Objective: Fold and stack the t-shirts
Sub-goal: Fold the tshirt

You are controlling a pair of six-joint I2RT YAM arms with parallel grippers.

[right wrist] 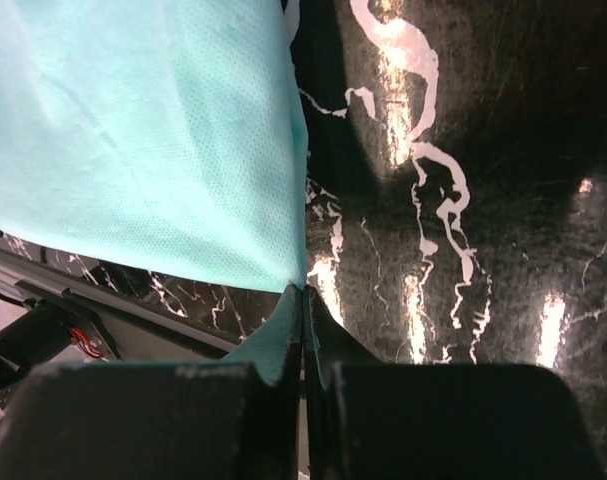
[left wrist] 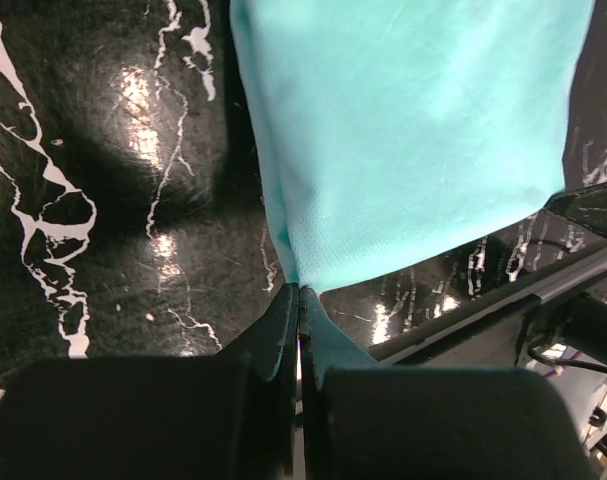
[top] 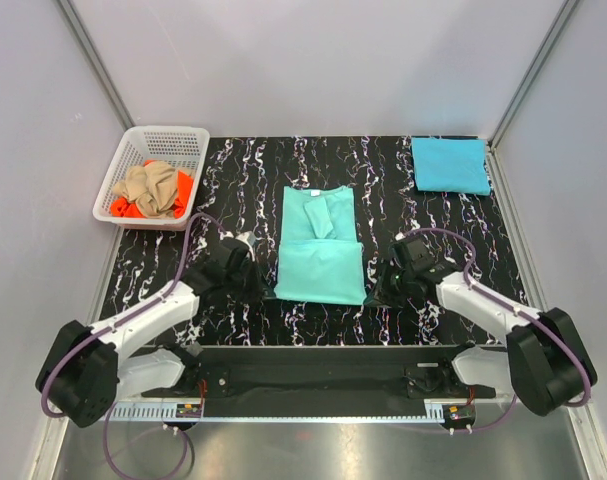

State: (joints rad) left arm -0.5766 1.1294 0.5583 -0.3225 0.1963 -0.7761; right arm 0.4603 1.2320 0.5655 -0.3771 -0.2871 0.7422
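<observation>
A mint-teal t-shirt (top: 320, 245) lies partly folded in the middle of the black marbled table (top: 233, 180), its lower part doubled over. My left gripper (top: 266, 290) is shut on the shirt's near left corner (left wrist: 296, 272). My right gripper (top: 375, 293) is shut on the near right corner (right wrist: 295, 280). In both wrist views the cloth (left wrist: 413, 130) (right wrist: 133, 140) spreads away from the pinched fingertips. A folded sky-blue t-shirt (top: 450, 164) rests at the far right corner. A tan t-shirt (top: 153, 186) and an orange one (top: 183, 190) lie crumpled in the basket.
The white lattice basket (top: 123, 165) stands at the far left of the table. Grey walls close in the table on three sides. The black mounting rail (top: 313, 365) of the arms runs along the near edge.
</observation>
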